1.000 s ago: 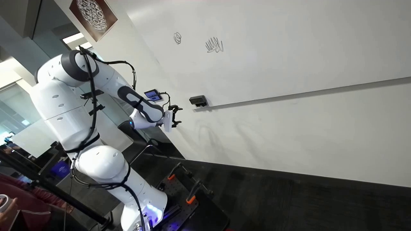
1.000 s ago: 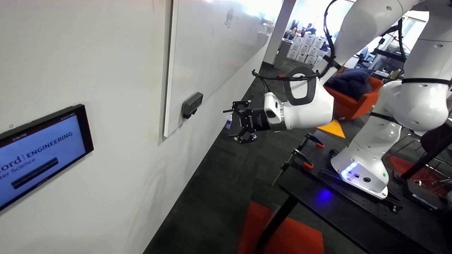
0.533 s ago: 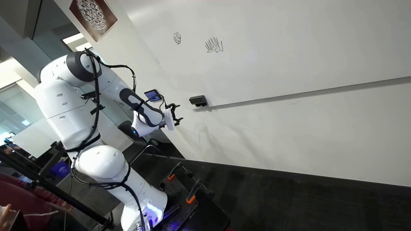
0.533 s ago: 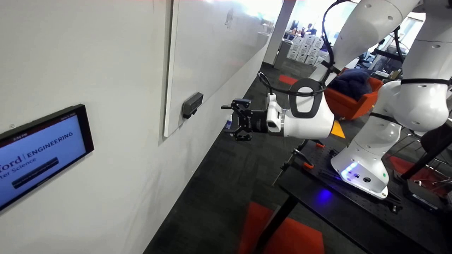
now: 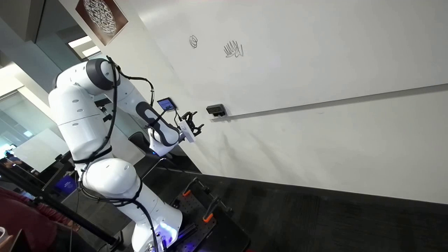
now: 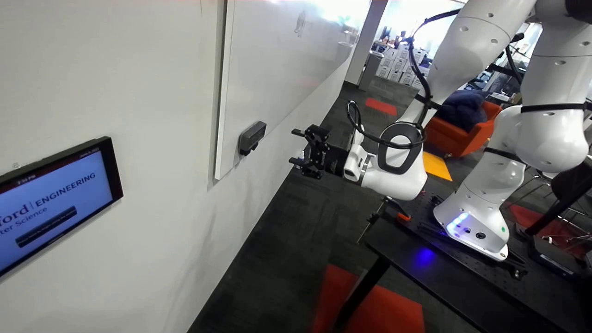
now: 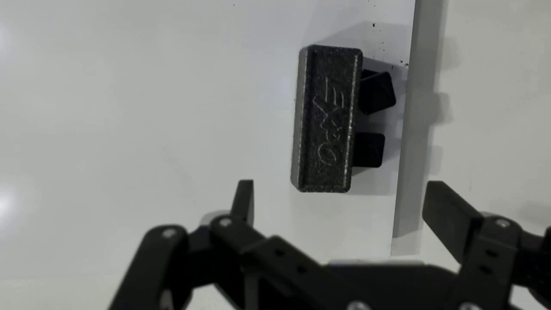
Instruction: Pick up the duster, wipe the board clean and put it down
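Gripper (image 6: 296, 147) spread wide, nothing grasped. Duster (image 7: 329, 120) seen ahead, at low corner of whiteboard (image 5: 315, 52); in wrist view, long axis set crosswise to finger spread, so narrow width can likely be straddled.

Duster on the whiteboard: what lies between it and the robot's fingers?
Nothing: the stretch between the open fingers and the duster is bare in both exterior views, and the wrist view shows no object in front of it.

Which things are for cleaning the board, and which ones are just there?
For the job:
duster
whiteboard
scribbles on it
open end effector

Just there:
wall screen
brown picture
orange armchair
white boxes
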`<state>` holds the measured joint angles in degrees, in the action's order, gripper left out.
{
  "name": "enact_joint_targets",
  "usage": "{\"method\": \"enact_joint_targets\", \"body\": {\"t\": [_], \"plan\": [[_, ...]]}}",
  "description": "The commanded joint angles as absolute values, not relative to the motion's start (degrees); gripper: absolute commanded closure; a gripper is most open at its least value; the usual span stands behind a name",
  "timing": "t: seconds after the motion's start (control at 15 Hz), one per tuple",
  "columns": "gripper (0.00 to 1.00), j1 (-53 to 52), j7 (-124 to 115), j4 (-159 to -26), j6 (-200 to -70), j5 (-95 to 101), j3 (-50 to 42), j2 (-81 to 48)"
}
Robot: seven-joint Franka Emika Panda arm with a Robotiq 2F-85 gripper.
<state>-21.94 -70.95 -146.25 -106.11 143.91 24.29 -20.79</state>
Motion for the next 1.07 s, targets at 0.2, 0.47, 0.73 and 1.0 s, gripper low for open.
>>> {"method": "enact_joint_targets", "body": {"t": [0.2,0.47,0.73,1.0], "plan": [[0.00,-21.5,-68.9,-145.2,-105.4,144.7,24.8,-21.6],[0.00,-21.3,-67.7,-143.2,-105.5,148.7,24.1,-22.3],[0.00,-25.3,-68.3,-141.9,-103.8,149.2,20.6,-22.3],[0.00,-27.6,-68.5,-139.6,-104.2,149.4,17.2,-23.8]]}}
